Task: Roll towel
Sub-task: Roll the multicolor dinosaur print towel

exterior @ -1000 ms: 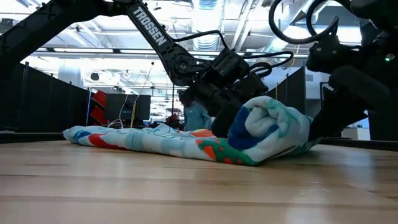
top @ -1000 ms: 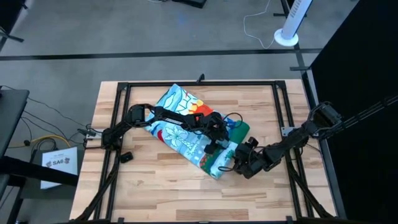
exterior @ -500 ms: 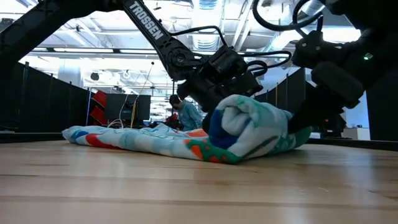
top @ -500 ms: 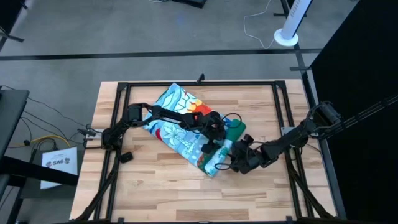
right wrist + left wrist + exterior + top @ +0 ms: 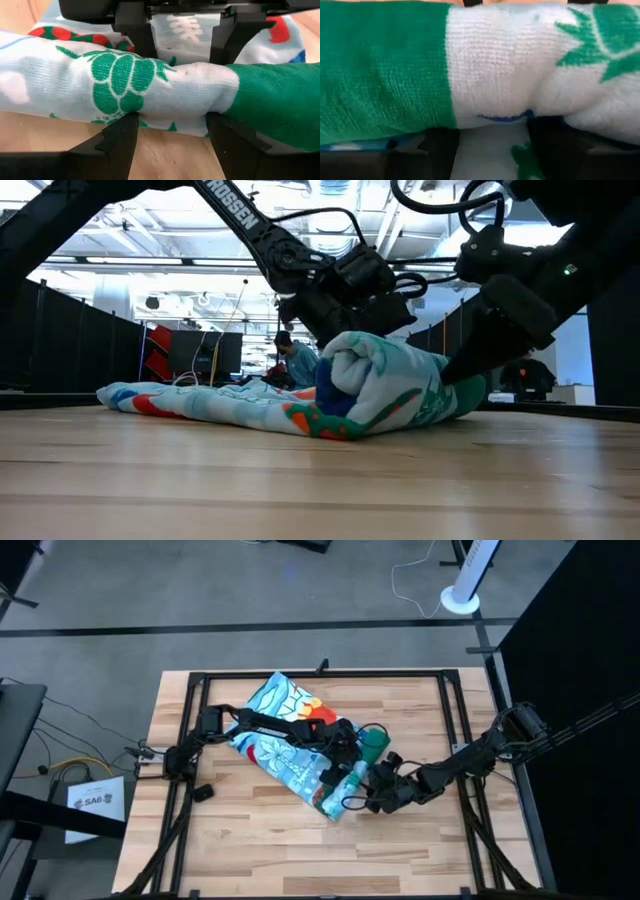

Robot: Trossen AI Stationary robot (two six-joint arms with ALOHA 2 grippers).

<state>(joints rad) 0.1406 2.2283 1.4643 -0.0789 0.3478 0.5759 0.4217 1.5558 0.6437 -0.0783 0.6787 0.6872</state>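
The towel (image 5: 290, 735) lies slantwise on the wooden table, its printed flat part (image 5: 190, 402) spread toward the far left. Its near-right part is wound into a thick roll (image 5: 355, 775) with a green end (image 5: 375, 745); the roll (image 5: 385, 385) rests on the flat part. My left gripper (image 5: 345, 760) stands open on the roll's far-left side, over the flat cloth. My right gripper (image 5: 372, 798) stands open on the roll's near-right side. The two face each other across the roll. My left gripper touches the roll's side (image 5: 490, 100) that faces the flat cloth, with both open fingers (image 5: 440, 150) spread apart against it. The fingers (image 5: 137, 35) come slanting down from the far left and lie across the roll. My right gripper meets the roll's lower outer side (image 5: 170, 117) with both open fingers (image 5: 120, 142). They come slanting down from the table's near right, low at the table top and across the roll. The cloth bulges out between them. The roll lies on the towel and the table.
A black frame (image 5: 320, 673) runs around the table top, with rails down both sides. A small black block (image 5: 202, 792) lies near the left rail. Bare wood (image 5: 300, 850) stretches along the near edge. A person (image 5: 295, 365) shows far behind the table.
My right gripper has moved toward the table's far left, pushing the roll before it. The roll has turned over along the flat cloth and grown a little. My left gripper has drawn back the same way. The towel's flat far-left end has stayed put.
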